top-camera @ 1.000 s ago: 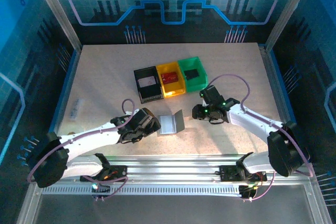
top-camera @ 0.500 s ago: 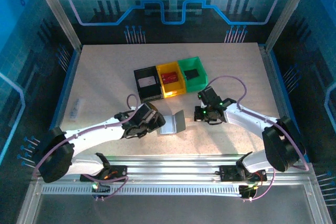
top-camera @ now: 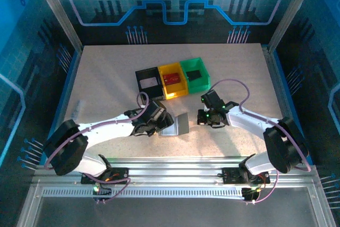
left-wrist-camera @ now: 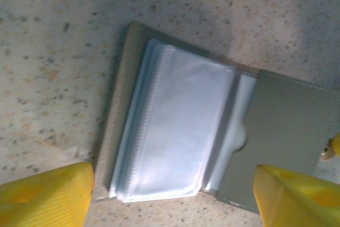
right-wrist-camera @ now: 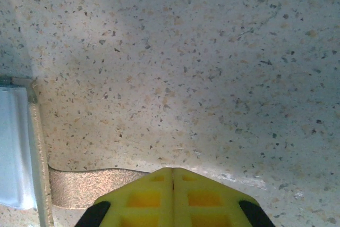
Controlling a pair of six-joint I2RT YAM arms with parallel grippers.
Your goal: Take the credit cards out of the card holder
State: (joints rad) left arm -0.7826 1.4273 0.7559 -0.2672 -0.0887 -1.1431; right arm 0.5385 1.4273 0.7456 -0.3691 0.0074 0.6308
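Observation:
The grey card holder (top-camera: pixel 175 125) lies open on the table, its pale see-through sleeves (left-wrist-camera: pixel 175 126) facing up and its grey flap (left-wrist-camera: pixel 287 136) folded out to the right. My left gripper (left-wrist-camera: pixel 172 200) is open and straddles it, with one yellow fingertip (left-wrist-camera: pixel 48 198) at its left edge and the other over the flap. What the sleeves hold I cannot tell. A reddish credit card (top-camera: pixel 171 78) lies in the yellow bin, a whitish one (top-camera: pixel 150 82) in the black bin. My right gripper (right-wrist-camera: pixel 173 176) is shut on its thin strap, just right of the holder (right-wrist-camera: pixel 18 147).
Black (top-camera: pixel 139 90), yellow (top-camera: pixel 183 84) and green (top-camera: pixel 203 81) bins stand in a row behind the holder; the green one holds a small black block (top-camera: pixel 195 74). A small white object (top-camera: pixel 77 109) lies at the table's left edge.
My left gripper has moved right over the card holder and its jaws have narrowed a little. The right gripper has shut and stayed beside the holder.

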